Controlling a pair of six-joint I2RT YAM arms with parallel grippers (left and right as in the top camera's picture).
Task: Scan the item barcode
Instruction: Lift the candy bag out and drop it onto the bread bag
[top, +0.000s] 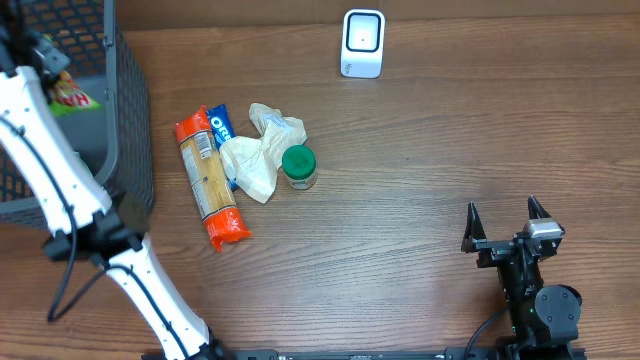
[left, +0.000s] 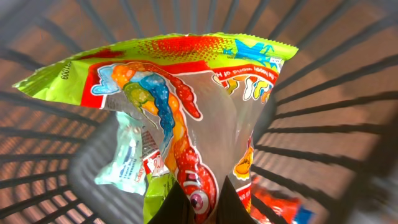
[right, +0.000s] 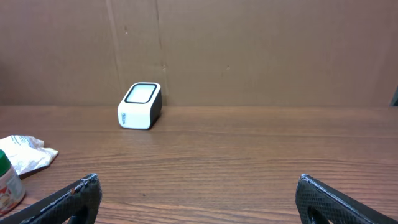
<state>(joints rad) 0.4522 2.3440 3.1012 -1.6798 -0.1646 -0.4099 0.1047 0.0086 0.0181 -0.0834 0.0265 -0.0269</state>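
In the basket, top left: your left gripper (left: 198, 204) is clamped on the candy bag (left: 186, 87), fingers closed on its clear lower part.
Candy bag: green, red and yellow, inside the basket (top: 132, 150), over a pale packet (left: 124, 165).
Right gripper (top: 503, 218): jaws wide, holding nothing, over the table (top: 400, 230) near its front right.
Scanner (top: 362, 43): white, upright at the far edge, well apart from both of your grippers.
Table middle: pasta pack (top: 208, 180), Oreo pack (top: 220, 125), white bag (top: 258, 150) and green-lidded jar (top: 299, 165), lying close together.
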